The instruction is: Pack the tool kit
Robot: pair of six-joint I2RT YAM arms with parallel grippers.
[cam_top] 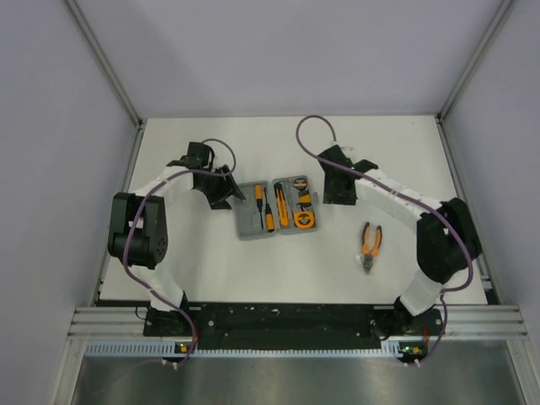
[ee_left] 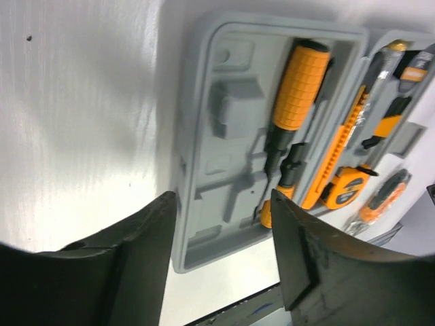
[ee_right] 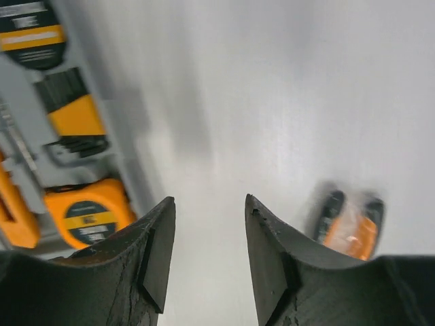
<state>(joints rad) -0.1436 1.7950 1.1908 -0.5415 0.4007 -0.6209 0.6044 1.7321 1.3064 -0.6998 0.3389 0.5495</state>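
Note:
The grey hinged case (cam_top: pixel 277 209) lies open and flat in the middle of the table. It holds orange-and-black screwdrivers (cam_top: pixel 264 205) and a round tape measure (cam_top: pixel 305 220). The orange-handled pliers (cam_top: pixel 369 245) lie loose on the table to the right of the case. My left gripper (cam_top: pixel 226 192) is open and empty just left of the case; in the left wrist view the case's left half (ee_left: pixel 228 129) shows between its fingers (ee_left: pixel 139 258). My right gripper (cam_top: pixel 339 192) is open and empty just right of the case; its view shows the tape measure (ee_right: pixel 87 219) at left and the blurred pliers (ee_right: pixel 350 227) at right.
White walls with metal frame posts (cam_top: pixel 108 63) enclose the table on three sides. A black rail (cam_top: pixel 287 321) with the arm bases runs along the near edge. Bare table top lies in front of the case and behind it.

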